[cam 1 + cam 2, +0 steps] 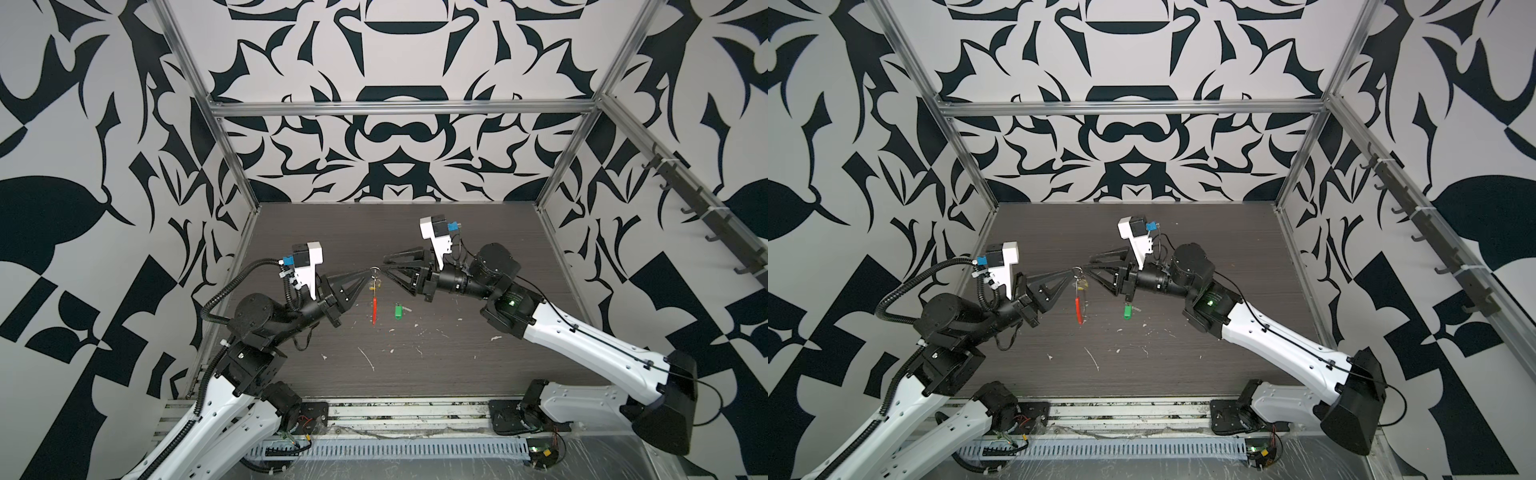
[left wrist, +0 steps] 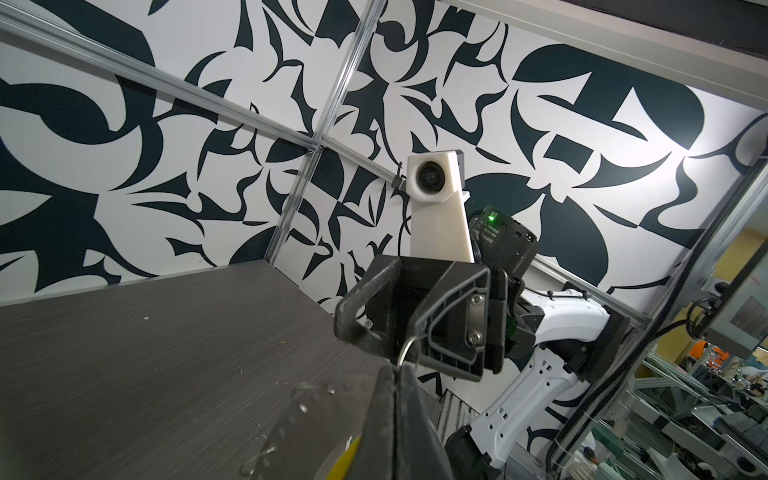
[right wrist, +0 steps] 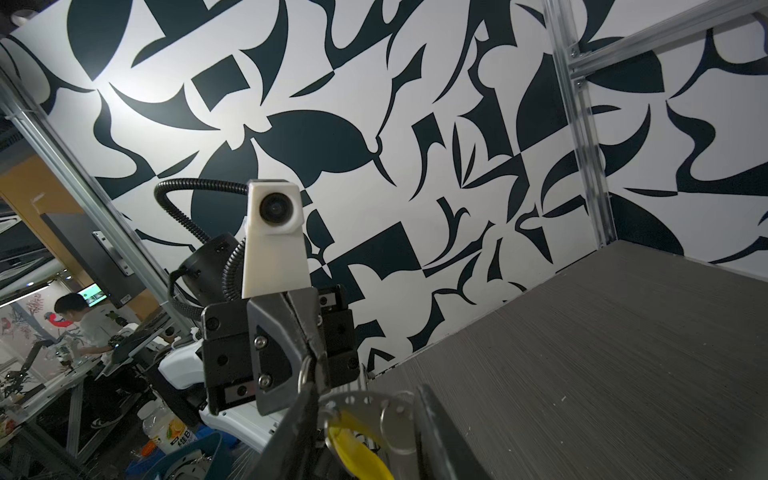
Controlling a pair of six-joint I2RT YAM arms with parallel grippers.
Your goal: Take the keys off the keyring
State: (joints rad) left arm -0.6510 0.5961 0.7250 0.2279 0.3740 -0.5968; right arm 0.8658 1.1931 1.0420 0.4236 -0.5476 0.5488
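Left gripper (image 1: 367, 273) clamped on keyring (image 1: 375, 308), which hangs from its tips, red sleeve pointing down. Yellow key (image 1: 376, 285) dangles near top (on loop). Right gripper (image 1: 385, 265) partway apart, tips just beside ring. Green key (image 1: 399, 311) lies loose on dark table (image 1: 415, 374).

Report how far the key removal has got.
Done: the green key lies on the table, off the keyring. In hand: the left gripper pinches the keyring aloft; the right gripper is open around the yellow key. Left: the yellow key, not yet off.
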